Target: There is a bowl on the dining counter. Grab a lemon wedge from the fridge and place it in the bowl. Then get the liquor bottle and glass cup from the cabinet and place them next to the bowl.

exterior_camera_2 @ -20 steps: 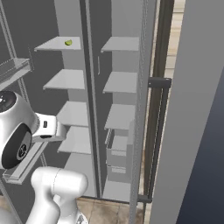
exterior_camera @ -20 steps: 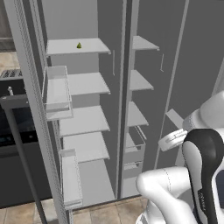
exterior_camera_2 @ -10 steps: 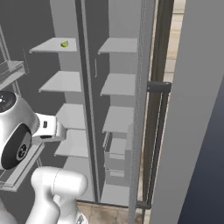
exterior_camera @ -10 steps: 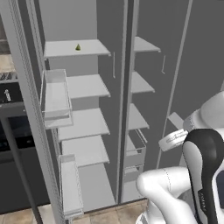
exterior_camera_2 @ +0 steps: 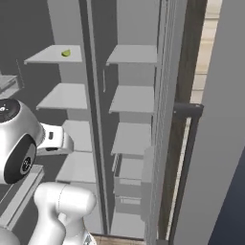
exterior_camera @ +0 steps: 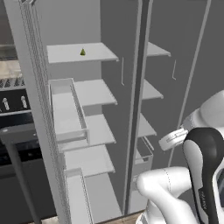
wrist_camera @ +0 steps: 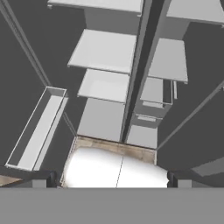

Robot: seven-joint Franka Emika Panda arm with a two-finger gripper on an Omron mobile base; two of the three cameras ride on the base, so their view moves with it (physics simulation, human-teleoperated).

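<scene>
Tiny lemon wedge (exterior_camera: 82, 52) resting on the open fridge's (exterior_camera_2: 143, 95) top left shelf, high above the gripper (wrist_camera: 112, 177), jaws spread wide, empty.

Open fridge (wrist_camera: 144, 52), white shelves (wrist_camera: 105, 50), door bin (wrist_camera: 37, 127); lower drawers unclear.

The fridge (exterior_camera: 131, 26) is grey inside with white shelves (exterior_camera: 94, 92), a small yellow-green lemon wedge (exterior_camera: 82, 52) sits on the top one, and the door handle (exterior_camera_2: 189, 139) is dark, beside light wooden flooring (wrist_camera: 113, 146).
</scene>
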